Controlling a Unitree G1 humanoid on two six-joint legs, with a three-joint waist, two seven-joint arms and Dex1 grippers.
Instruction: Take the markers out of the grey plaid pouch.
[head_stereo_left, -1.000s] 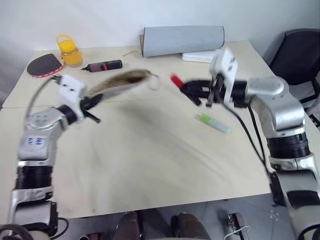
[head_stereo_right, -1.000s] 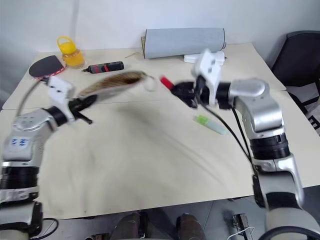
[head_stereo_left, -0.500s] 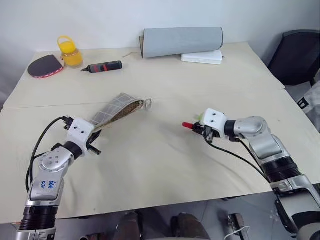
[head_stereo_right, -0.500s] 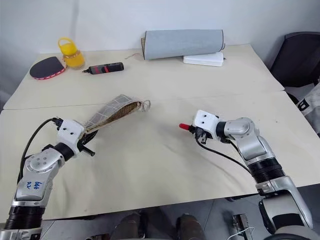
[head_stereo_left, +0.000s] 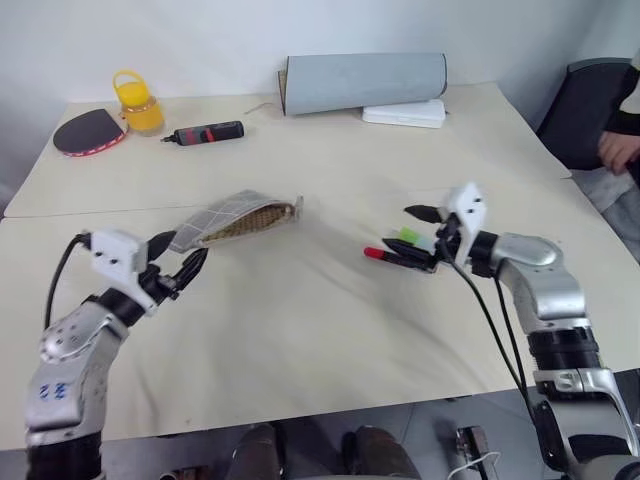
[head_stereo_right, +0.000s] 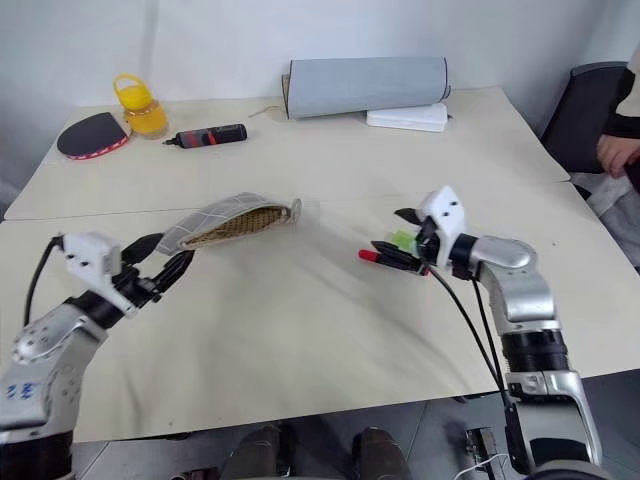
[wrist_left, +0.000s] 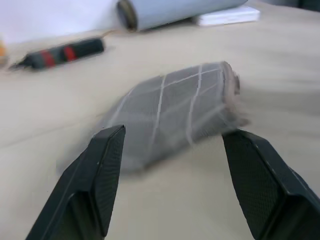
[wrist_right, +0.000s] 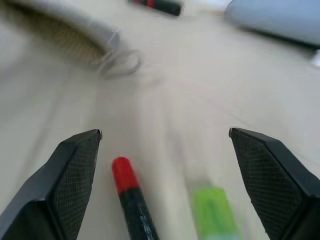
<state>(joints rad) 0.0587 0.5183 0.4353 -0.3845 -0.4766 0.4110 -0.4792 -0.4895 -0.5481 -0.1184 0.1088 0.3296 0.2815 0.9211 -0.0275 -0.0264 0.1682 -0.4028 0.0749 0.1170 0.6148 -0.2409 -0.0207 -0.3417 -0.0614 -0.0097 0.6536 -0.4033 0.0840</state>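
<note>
The grey plaid pouch (head_stereo_left: 240, 218) lies on the table with its tan-lined mouth toward the right, and the ring loop (wrist_right: 120, 62) at that end. My left gripper (head_stereo_left: 180, 258) is open just short of the pouch's closed end, not touching it; the pouch (wrist_left: 175, 112) sits beyond my fingers (wrist_left: 107, 150). My right gripper (head_stereo_left: 408, 235) is open over two markers lying on the table: a dark one with a red end (wrist_right: 127, 190) and a pale green one (wrist_right: 212, 212). Both lie loose between the spread fingers (wrist_right: 80, 160).
A large grey rolled mat (head_stereo_left: 365, 82) and a white box (head_stereo_left: 403, 113) stand at the back. At the back left are a black-and-red tool (head_stereo_left: 205, 132), a yellow container (head_stereo_left: 135, 102) and a paddle (head_stereo_left: 88, 130). A chair (head_stereo_left: 590, 110) and a person's hand (head_stereo_left: 620, 150) are at the right.
My left gripper opened, let the pouch drop flat and drew back. My right gripper opened and left the red-ended marker on the table beside the green one.
</note>
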